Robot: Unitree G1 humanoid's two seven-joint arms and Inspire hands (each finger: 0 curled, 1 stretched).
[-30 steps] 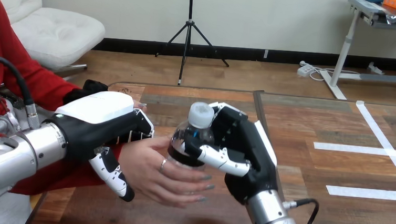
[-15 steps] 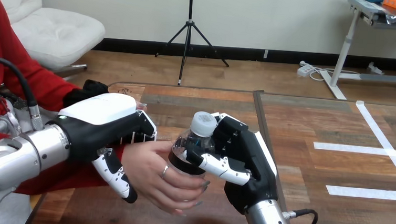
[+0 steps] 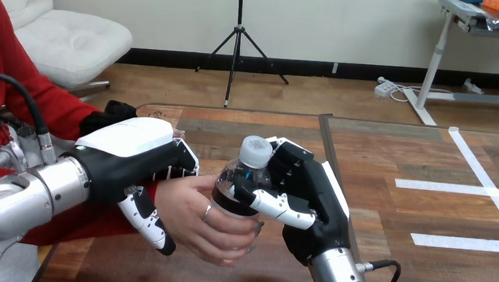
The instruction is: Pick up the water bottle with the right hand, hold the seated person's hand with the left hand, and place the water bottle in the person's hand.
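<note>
Up front over the wooden table point(image 3: 405, 152), one water bottle point(image 3: 234, 180), two hands on it

Nearest the camera, the right hand point(image 3: 312, 202) has fingers and thumb curled round the bottle, which is held roughly upright clear of the tabletop, cap on top. Just left of it the person's hand point(image 3: 192, 210) wraps the bottle's lower part as well. A bit farther back the left hand point(image 3: 130, 156) is clamped on that hand at the wrist, fingers over the top, thumb underneath.
</note>
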